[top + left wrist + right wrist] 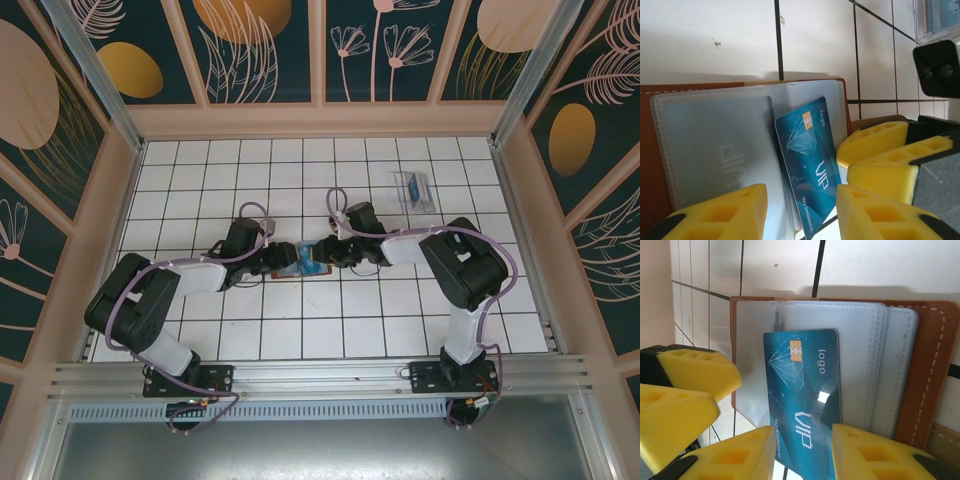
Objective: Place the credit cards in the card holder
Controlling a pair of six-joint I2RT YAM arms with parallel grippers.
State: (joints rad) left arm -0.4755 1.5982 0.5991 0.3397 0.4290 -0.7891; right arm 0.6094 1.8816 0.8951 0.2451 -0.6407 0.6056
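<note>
Right claw (802, 430) is sitting partly open; I cannot tell if it is gripping the blue card (800, 380) between its fingers (740, 460), half inside the card holder (935, 365) ahead. Thin, stiff, slippery: pinch side edges.

Both hands crowd one spot in the middle of the counter (200, 165): the left hand (284, 263) and the right hand (320, 257) meet tip to tip over the open card holder (300, 268), and their forearms bar the tile row on either side. From the left wrist, the right hand's yellow fingers (875, 145) sit just beside the blue card (807, 160), blocking that flank. A clear box (413, 188) stands far right, near the wall. The far rows and the near rows lie open
</note>
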